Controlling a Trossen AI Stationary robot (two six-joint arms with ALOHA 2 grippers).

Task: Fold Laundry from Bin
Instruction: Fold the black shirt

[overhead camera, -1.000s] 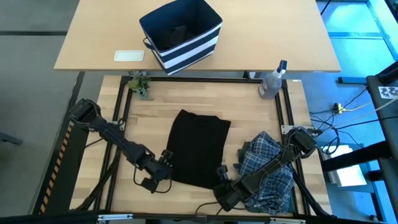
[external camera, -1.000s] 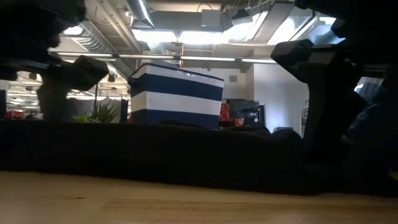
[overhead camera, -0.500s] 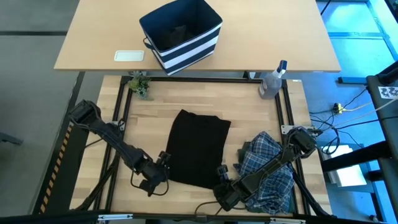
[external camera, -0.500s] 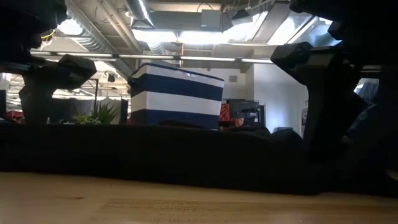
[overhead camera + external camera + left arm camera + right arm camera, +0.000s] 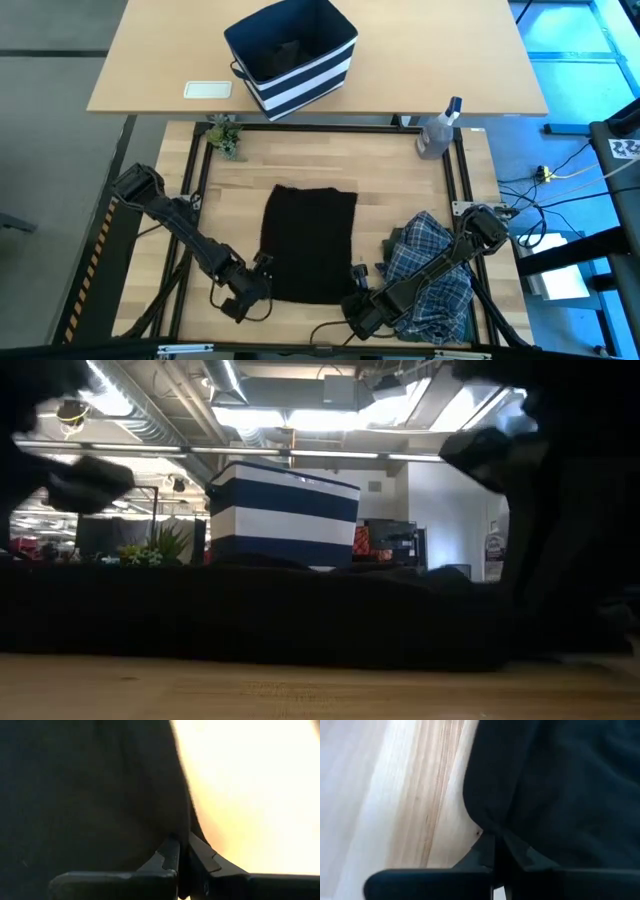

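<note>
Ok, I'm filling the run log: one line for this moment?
left gripper: shut on black garment | right gripper: shut on black garment | plaid shirt: beside | bin: back table

The table (image 5: pixel 400 180) is pale, matt wood with a visible grain. The black garment (image 5: pixel 308 245) is soft, matt cloth, as is the plaid shirt (image 5: pixel 430 260); the striped bin (image 5: pixel 300 75) looks like woven fabric. The spray bottle (image 5: pixel 438 130) seems clear, glossy plastic.

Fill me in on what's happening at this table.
Both arms are working on the black garment, which lies flat on the table. The left end effector is shut on its near left corner and the right end effector is shut on its near right corner. The plaid shirt lies crumpled under the right arm. The bin stands on the far table.
</note>
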